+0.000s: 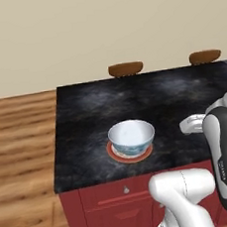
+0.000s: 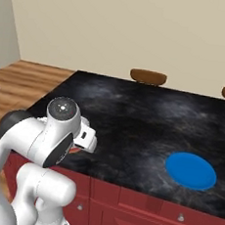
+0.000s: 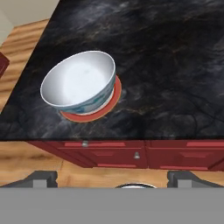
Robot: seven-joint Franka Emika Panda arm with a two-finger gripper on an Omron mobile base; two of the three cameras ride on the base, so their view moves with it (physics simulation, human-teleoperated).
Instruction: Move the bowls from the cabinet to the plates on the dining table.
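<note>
A white bowl [image 1: 131, 136] with a blue pattern outside stands upright on the orange-red plate [image 1: 132, 156], near the front left of the dining table [image 1: 85, 113]. In the hand view the bowl [image 3: 81, 81] and its plate [image 3: 114, 97] lie ahead and to the left. My gripper [image 3: 113, 179] hangs back from the bowl, over the table's front edge. It is open wide with nothing between its fingertips [image 3: 41, 178]. A bright blue plate [image 2: 191, 170] lies bare on the table's right part. Only an edge of the cabinet is in view, at the far left of the right base view and the hand view.
Two brown stools [image 1: 125, 68] [image 1: 205, 56] stand behind the table's far edge. Red drawer fronts with small knobs [image 3: 136, 154] run under the front edge. Wooden floor [image 1: 19, 146] lies to the left. My arm's elbow [image 2: 58, 128] stands at the table's front.
</note>
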